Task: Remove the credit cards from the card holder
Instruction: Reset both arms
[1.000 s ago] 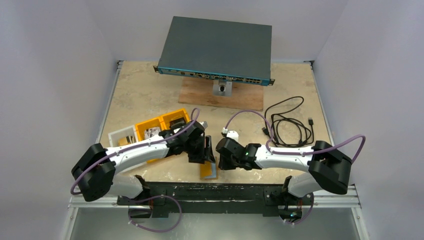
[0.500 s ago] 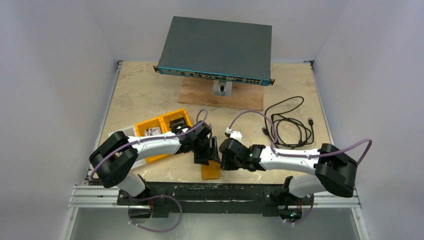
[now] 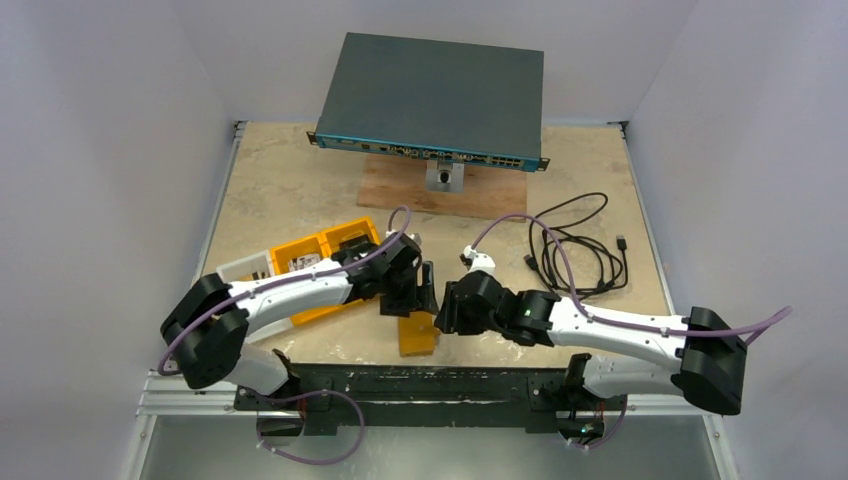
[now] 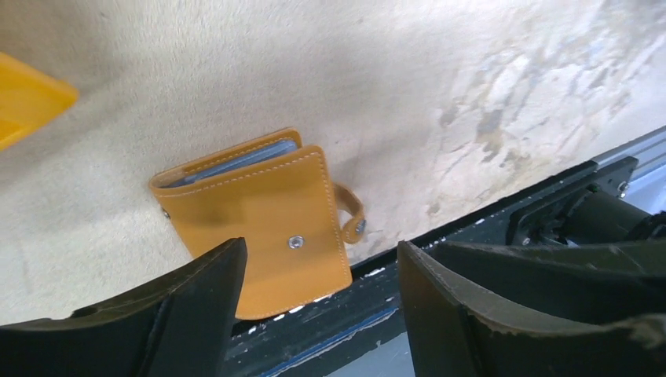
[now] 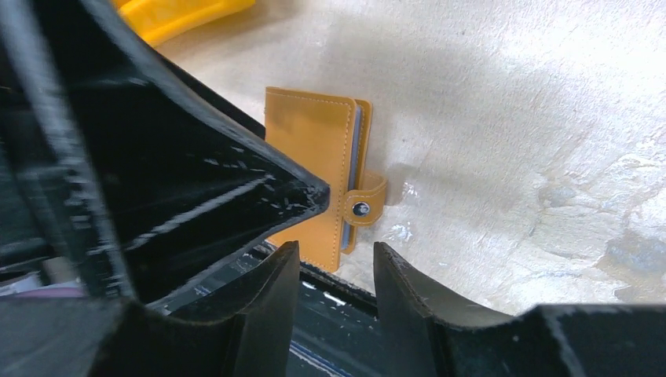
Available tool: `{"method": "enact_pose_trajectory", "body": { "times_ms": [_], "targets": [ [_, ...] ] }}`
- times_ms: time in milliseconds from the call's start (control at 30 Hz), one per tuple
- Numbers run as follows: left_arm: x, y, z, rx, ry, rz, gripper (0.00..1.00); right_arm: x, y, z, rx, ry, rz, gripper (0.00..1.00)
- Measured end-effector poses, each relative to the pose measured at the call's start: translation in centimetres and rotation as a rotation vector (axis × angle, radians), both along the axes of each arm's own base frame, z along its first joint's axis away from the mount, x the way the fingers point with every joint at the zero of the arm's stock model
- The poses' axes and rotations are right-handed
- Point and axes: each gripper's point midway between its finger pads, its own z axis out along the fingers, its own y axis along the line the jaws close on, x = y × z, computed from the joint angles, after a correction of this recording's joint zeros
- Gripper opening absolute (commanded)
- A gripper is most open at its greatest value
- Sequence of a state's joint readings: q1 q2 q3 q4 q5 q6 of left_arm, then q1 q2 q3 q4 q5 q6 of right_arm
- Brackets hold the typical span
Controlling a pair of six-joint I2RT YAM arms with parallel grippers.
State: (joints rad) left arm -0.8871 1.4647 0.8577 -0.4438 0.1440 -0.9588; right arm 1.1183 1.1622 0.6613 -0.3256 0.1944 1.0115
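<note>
The card holder (image 3: 418, 335) is a tan-orange wallet lying flat at the table's near edge, its near edge just short of the black rail. It shows in the left wrist view (image 4: 259, 228) and the right wrist view (image 5: 314, 169). Its snap strap (image 4: 353, 220) hangs loose at the side. The credit cards show only as thin blue-grey edges (image 4: 236, 162) inside the folded wallet. My left gripper (image 3: 418, 290) is open and empty, hovering just above the wallet (image 4: 320, 247). My right gripper (image 3: 447, 305) is open and empty, right beside the left one, above the wallet's strap side (image 5: 336, 247).
A yellow-orange compartment tray (image 3: 320, 265) lies left of the wallet. A network switch (image 3: 435, 100) rests on a wooden board (image 3: 450, 195) at the back. A coiled black cable (image 3: 580, 250) lies at the right. The black rail (image 3: 420, 385) runs along the near edge.
The left gripper has shifted slightly and the right one has risen, above the wallet. The right arm has stretched out, its elbow swinging right. The wallet stays at the edge.
</note>
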Motion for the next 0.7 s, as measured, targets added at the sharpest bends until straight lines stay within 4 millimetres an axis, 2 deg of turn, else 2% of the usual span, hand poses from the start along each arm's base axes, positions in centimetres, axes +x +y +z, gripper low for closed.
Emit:
{"method": "enact_pose_trajectory", "body": {
  "times_ms": [67, 167, 267, 400, 600, 700],
  "targets": [
    [0.5, 0.0, 1.7, -0.008, -0.044, -0.005, 0.82, 0.1, -0.1, 0.5, 0.012, -0.010, -0.006, 0.45],
    [1.4, 0.1, 4.5, -0.034, -0.119, -0.012, 0.97, 0.4, -0.3, 1.3, 0.026, -0.032, -0.025, 0.59],
    [2.0, 0.8, 7.4, -0.059, -0.192, -0.010, 1.00, 1.1, -0.7, 2.8, 0.051, -0.070, -0.056, 0.78],
    [3.0, 2.7, 10.7, -0.063, -0.295, 0.015, 1.00, 2.7, -0.7, 6.5, 0.110, -0.151, -0.106, 0.98],
    [4.5, 7.0, 15.6, 0.011, -0.445, 0.084, 1.00, 5.5, 0.4, 13.1, 0.176, -0.283, -0.144, 0.99],
    [5.1, 9.5, 17.3, 0.041, -0.502, 0.133, 1.00, 6.6, 1.3, 15.4, 0.194, -0.326, -0.153, 0.99]
  ]
}}
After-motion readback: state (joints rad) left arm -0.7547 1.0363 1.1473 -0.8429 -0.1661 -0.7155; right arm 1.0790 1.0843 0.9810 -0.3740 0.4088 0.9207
